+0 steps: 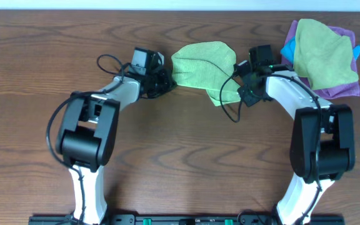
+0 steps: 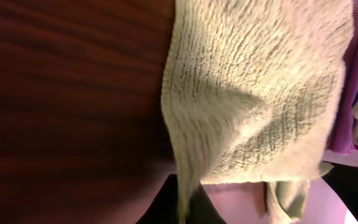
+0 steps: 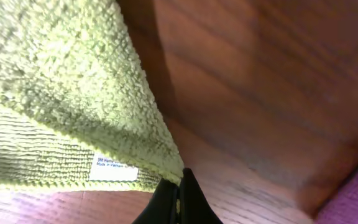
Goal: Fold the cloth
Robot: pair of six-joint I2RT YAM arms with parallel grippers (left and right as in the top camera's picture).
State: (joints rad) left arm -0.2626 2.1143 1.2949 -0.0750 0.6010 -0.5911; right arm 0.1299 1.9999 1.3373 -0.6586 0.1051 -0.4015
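The bright lime-green cloth [image 1: 200, 62] lies rumpled at the back middle of the wooden table [image 1: 180, 156]. My left gripper [image 1: 170, 81] is at its left edge, shut on it. In the left wrist view a fold of the cloth [image 2: 253, 87] runs down between the two dark fingers of that gripper [image 2: 185, 202]. My right gripper [image 1: 239, 91] is at the cloth's near right corner. Its wrist view shows the cloth [image 3: 55, 93] with a small white tag [image 3: 114, 168], and the gripper [image 3: 179, 194] pinched shut on the corner beside the tag.
At the back right lies a pile of other cloths: a duller yellow-green one [image 1: 324, 53] on top, a purple one [image 1: 342, 89] under it, and a blue one [image 1: 287, 49] at the side. A black cable [image 1: 230, 109] loops off the right wrist.
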